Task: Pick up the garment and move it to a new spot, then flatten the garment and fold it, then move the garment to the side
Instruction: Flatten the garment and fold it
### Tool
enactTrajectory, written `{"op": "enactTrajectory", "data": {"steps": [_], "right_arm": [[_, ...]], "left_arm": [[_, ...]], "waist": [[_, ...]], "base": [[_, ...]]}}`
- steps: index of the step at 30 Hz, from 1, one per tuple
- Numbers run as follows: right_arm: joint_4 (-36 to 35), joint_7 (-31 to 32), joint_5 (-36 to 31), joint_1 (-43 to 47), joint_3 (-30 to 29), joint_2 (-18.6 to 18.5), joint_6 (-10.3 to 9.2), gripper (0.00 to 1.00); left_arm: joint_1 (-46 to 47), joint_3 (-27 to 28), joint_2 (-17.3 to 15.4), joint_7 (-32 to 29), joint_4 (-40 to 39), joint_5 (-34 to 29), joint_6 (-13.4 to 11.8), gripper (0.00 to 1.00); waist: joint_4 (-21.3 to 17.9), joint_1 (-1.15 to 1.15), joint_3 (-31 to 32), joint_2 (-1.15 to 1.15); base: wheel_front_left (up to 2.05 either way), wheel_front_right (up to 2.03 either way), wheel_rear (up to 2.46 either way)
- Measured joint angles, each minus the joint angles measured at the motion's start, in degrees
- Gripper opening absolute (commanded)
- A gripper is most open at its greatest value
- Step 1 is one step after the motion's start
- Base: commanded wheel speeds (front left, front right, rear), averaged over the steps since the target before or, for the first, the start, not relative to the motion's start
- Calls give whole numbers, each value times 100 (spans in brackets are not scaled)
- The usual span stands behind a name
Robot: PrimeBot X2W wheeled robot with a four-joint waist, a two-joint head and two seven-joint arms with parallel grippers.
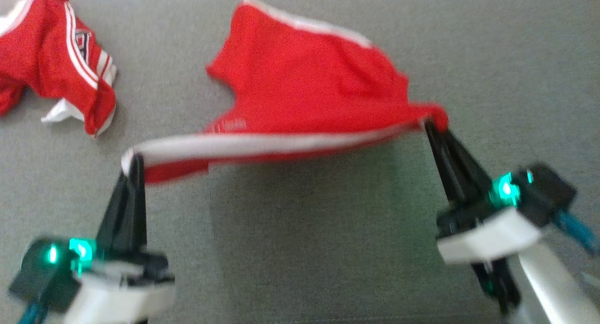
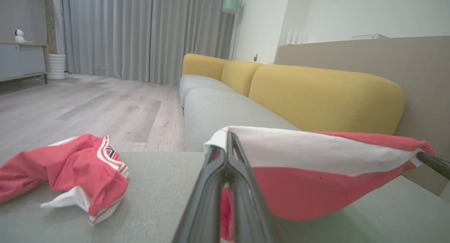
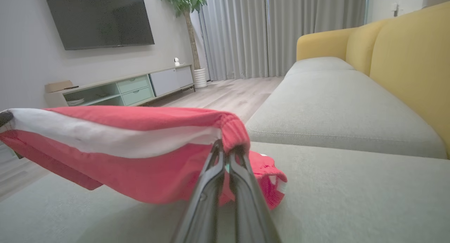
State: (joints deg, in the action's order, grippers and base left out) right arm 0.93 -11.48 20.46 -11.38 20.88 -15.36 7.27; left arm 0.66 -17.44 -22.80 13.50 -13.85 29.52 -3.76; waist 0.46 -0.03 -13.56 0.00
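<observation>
1. Left gripper (image 1: 132, 163) is clamped shut on the garment (image 1: 304, 80), right at the left end of its white-banded edge.
2. Right gripper (image 1: 432, 126) is pinching the other end, so that edge is stretched between them.
3. It's held up over the middle of the grey surface (image 1: 506, 56).
4. Other garment (image 1: 56, 56) sits crumpled at the far left corner, well apart.

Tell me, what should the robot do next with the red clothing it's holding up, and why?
Probably lower both arms together to lay the held garment flat on the grey cushion. The left gripper and right gripper are each shut on one end of its white-banded edge, holding it stretched above bare cushion, well apart from the crumpled red garment.
</observation>
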Motion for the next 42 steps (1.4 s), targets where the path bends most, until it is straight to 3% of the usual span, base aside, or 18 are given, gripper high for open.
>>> {"op": "enactTrajectory", "data": {"steps": [7,10,15,22,25,29,35,42], "right_arm": [[-1235,762,-144,1689,-358,51,0,0],[-1314,870,-140,1827,-342,103,0,0],[-950,948,-131,1818,-253,243,0,0],[9,939,-89,1286,-155,492,0,0],[300,948,-40,810,-192,676,0,0],[815,976,-40,42,-210,962,0,0],[1362,944,-44,-766,-165,1141,0,0],[1840,692,280,-1342,69,1154,0,0]], "left_arm": [[-1261,-10,-198,-420,-991,85,-320,0],[-1300,-137,-221,-610,-938,168,-318,0],[-1059,-349,-221,-772,-314,225,-90,0],[279,-505,-205,-948,865,259,414,0],[1115,-656,-260,-1259,1366,224,757,0],[2505,-724,-308,-1662,2198,390,999,0],[3752,-1036,-547,-2029,3028,555,1091,0],[4475,-1583,-683,-2308,3700,871,1135,0]], "waist": [[-232,0,476,0],[-317,2,522,0],[-400,2,530,0],[-433,3,292,0],[-461,3,113,0],[-612,4,-261,0],[-932,4,-744,0],[-1308,4,-1174,0]], "base": [[0,0,0],[0,0,0],[0,0,0],[0,0,0],[0,0,0],[0,0,0],[0,0,0],[0,0,0]]}}
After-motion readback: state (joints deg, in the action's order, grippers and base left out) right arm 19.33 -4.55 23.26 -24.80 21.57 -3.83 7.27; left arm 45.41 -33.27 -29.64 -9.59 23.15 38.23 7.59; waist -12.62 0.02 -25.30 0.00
